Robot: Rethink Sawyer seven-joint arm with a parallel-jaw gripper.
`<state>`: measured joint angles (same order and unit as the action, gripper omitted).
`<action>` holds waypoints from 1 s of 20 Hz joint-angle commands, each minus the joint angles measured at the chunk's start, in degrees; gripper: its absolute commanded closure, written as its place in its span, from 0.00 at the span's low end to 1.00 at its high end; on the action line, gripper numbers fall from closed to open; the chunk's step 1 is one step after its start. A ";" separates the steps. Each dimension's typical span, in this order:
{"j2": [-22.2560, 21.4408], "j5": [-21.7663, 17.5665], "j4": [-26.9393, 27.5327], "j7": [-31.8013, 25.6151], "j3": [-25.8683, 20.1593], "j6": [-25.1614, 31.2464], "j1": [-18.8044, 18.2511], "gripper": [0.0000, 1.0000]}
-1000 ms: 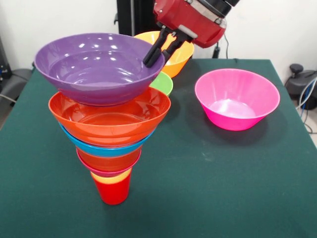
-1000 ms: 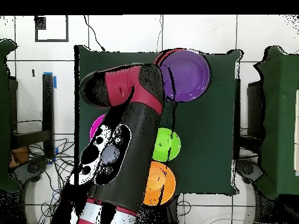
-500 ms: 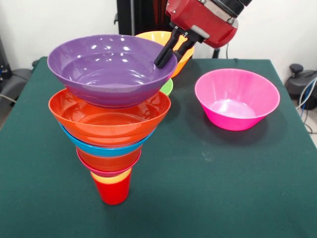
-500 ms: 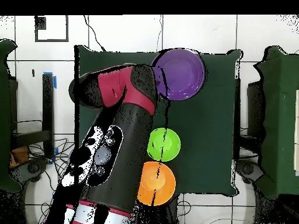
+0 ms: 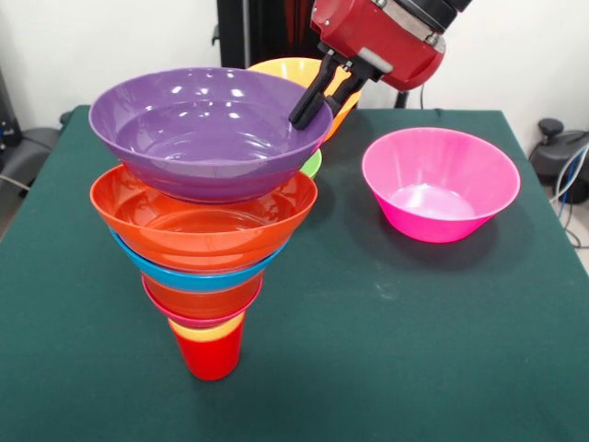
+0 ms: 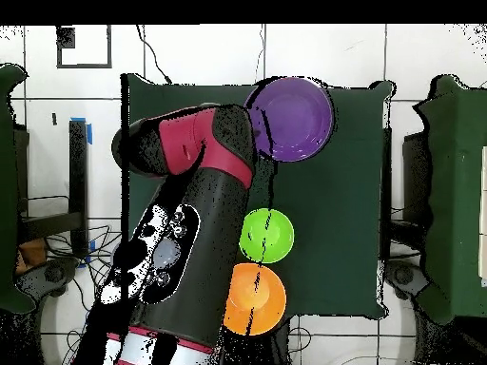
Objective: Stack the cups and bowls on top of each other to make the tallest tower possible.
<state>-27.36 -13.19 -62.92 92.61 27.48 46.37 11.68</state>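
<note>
Now the gripper (image 5: 311,109), clamped on the purple bowl's (image 5: 207,129) rim, holds it over the tower (image 5: 204,241); next, probably, lower and release.

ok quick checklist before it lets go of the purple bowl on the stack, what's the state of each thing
1. Gripper grips the purple bowl at its rim: ok.
2. Purple bowl level: ok, or nearly so.
3. Purple bowl seated in the orange-red bowl: cannot tell, it seems to sit off-centre.
4. Tower upright on the red cup: ok.
5. Magenta-pink bowl clear of the tower: ok.
6. Green bowl and light orange bowl free on the table: ok.
</note>
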 commanded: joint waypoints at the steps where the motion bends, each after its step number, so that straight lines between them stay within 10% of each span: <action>1: 1.48 -2.54 -0.84 7.33 -2.57 -3.20 0.68 1.00; 20: 2.53 -3.57 -0.35 6.19 -1.27 -6.56 0.16 1.00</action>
<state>-27.05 -13.19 -62.91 92.61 28.74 42.61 11.69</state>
